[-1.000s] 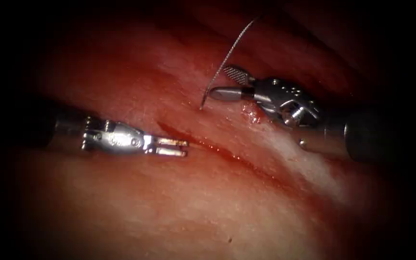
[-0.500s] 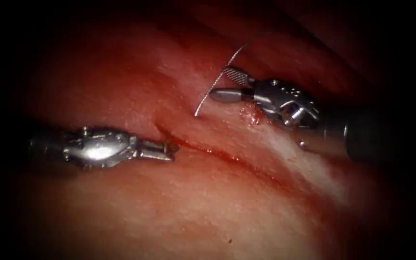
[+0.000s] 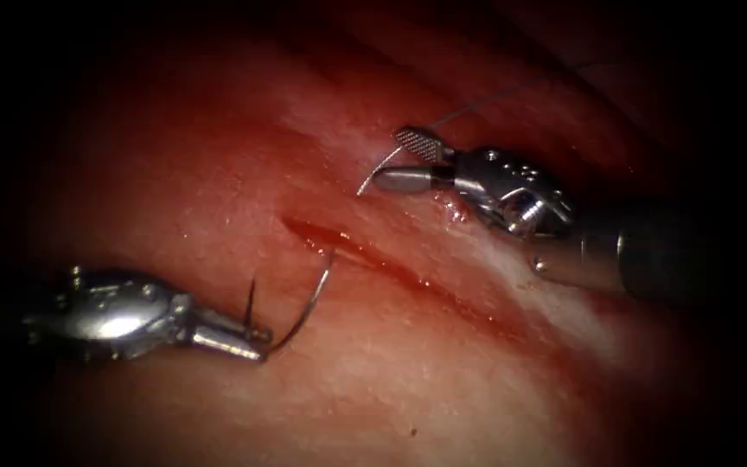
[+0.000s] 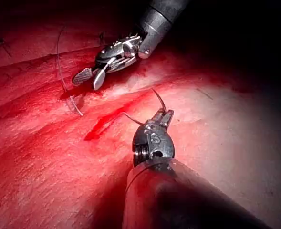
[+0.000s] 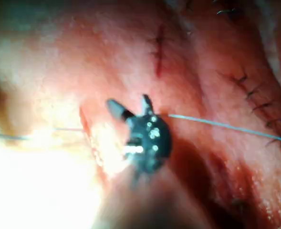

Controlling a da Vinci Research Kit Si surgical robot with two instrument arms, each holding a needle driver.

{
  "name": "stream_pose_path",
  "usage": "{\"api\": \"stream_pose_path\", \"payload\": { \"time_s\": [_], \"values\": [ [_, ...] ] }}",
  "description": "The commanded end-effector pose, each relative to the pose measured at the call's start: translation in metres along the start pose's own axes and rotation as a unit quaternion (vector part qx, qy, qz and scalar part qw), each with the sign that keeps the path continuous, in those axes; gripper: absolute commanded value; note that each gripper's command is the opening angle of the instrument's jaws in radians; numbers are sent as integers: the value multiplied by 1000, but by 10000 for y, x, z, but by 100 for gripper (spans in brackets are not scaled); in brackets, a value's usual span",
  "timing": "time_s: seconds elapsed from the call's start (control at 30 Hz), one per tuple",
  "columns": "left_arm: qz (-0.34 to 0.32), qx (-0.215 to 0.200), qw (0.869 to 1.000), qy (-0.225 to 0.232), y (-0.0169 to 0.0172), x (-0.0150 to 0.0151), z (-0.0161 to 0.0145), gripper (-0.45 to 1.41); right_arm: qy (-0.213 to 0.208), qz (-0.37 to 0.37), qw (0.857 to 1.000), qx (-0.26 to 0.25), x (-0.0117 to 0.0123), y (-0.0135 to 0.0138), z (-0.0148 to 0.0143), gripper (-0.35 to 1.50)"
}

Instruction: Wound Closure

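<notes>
Endoscope view: we see the left gripper (image 3: 257, 344) clamped on the needle (image 3: 309, 304), drawn out left of the cut (image 3: 365, 255), thread (image 3: 382, 164) trailing between the right gripper (image 3: 395, 158)'s parted jaws.

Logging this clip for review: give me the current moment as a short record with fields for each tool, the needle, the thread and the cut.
left tool: jaws shut on the needle, left of the cut
needle: dark curved wire, held partway along; its arc rises toward the cut's upper end; whether that end is in the tissue cannot be told
right tool: jaws open, holding nothing, right of the cut
thread: pale strand from the tissue by the right tool's jaws, running up and away to the right
cut: red line slanting down to the right across the tissue
</notes>
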Motion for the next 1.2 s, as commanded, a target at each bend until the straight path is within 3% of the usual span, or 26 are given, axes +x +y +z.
{"api": "stream_pose_path", "payload": {
  "time_s": [0.03, 0.17, 0.33, 0.4, 0.63, 0.67, 0.73, 0.8, 0.87, 1.0, 1.2],
  "values": [
    [17, 8, 1000, 0, -1, -2, 5, -45, -1, 6, 1000, 4, 1, -1, 4, 66],
    [87, 50, 995, -4, -9, 14, 0, -45, -6, 33, 999, 0, 8, -5, -1, 51],
    [178, 136, 974, 16, -33, 41, 0, -45, -44, 81, 996, -9, 20, -13, -12, 38],
    [214, 173, 961, 27, -40, 50, 4, -45, -62, 101, 993, -14, 25, -18, -18, 7],
    [291, 219, 931, 22, -45, 61, 16, -45, -74, 151, 986, -19, 33, -28, -24, 2],
    [308, 222, 925, 17, -46, 60, 22, -45, -77, 165, 983, -18, 37, -29, -26, 4],
    [320, 227, 920, 12, -47, 57, 28, -45, -80, 170, 982, -14, 40, -32, -29, 24],
    [333, 232, 914, 6, -50, 50, 37, -45, -85, 183, 979, -6, 42, -35, -31, 61],
    [348, 252, 903, -9, -56, 38, 51, -45, -93, 199, 976, 7, 43, -40, -32, 85],
    [367, 274, 888, -43, -66, 14, 71, -45, -97, 214, 972, 12, 48, -43, -33, 80],
    [374, 289, 879, -68, -77, -6, 75, -45, -100, 231, 968, 12, 50, -41, -40, 80]
  ]
}}
